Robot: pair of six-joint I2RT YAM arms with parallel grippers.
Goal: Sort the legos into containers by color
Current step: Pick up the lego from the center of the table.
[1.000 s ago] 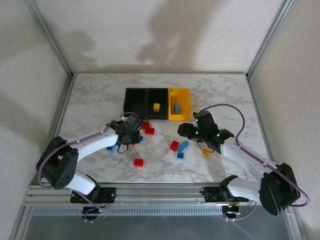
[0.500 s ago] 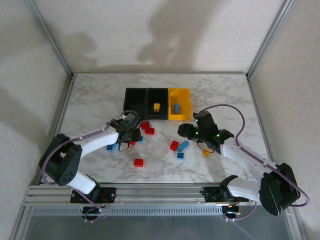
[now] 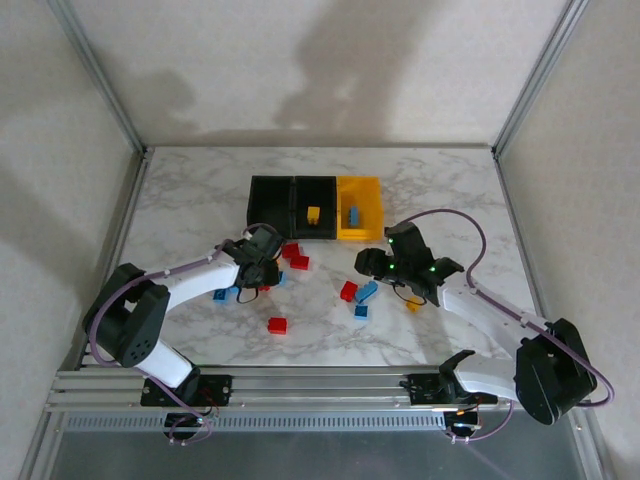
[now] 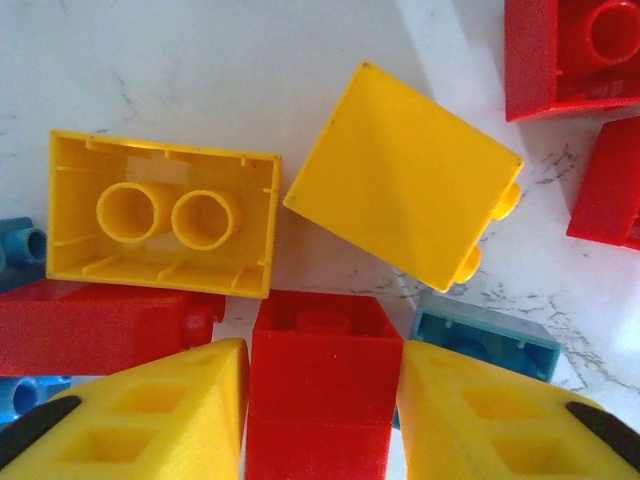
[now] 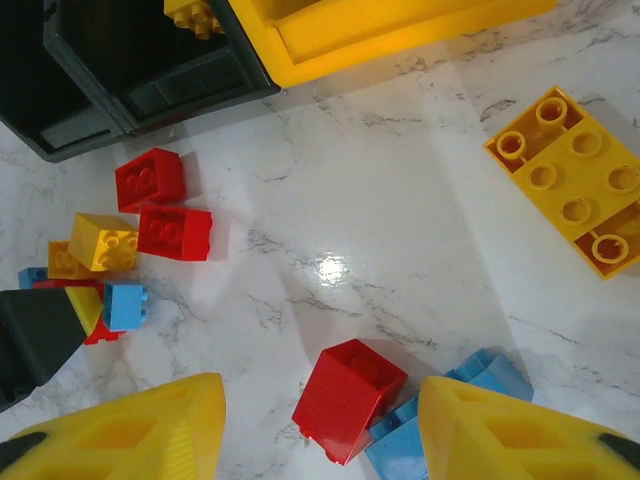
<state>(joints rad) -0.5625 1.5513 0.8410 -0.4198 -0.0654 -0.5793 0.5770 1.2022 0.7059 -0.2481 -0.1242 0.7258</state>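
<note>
Yellow plastic fingers [image 4: 150, 420] of the left tool [image 4: 322, 352] are pressing against both flanks of a red brick [image 4: 320, 375]. The tool is standing narrow, closed on that brick, low over the marbled desk [image 4: 200, 60]. Just beyond the gripped brick, an upturned yellow brick [image 4: 160, 212] is lying hollow side up. A second yellow brick [image 4: 400, 185] is lying tipped on its side just beside it. A pale blue brick [image 4: 490, 340] is lying just beyond the right finger. A long red brick [image 4: 90, 328] is lying to the left, touching the upturned yellow one.

The right tool [image 5: 320, 395] is standing wide, holding nothing, and is hovering above the desk. Below its gap a loose red brick [image 5: 348, 400] is lying tilted, touching a pair of blue bricks [image 5: 405, 445]. A flat yellow brick [image 5: 570, 180] with eight studs is lying well apart, to the right.

In the overhead view, the left tool is reaching into the left-hand cluster of legos [image 3: 293, 257], and the right tool is hanging near the middle group. A single red brick [image 3: 277, 325] is lying alone, nearer the arm bases. The containers [image 3: 296, 180] are standing side by side in a row at the far side of the desk:
- a left black bin [image 3: 270, 205];
- a middle black bin [image 3: 326, 192] holding one small yellow brick [image 3: 313, 213];
- a yellow bin [image 3: 368, 228] holding one small blue brick [image 3: 353, 214].
</note>
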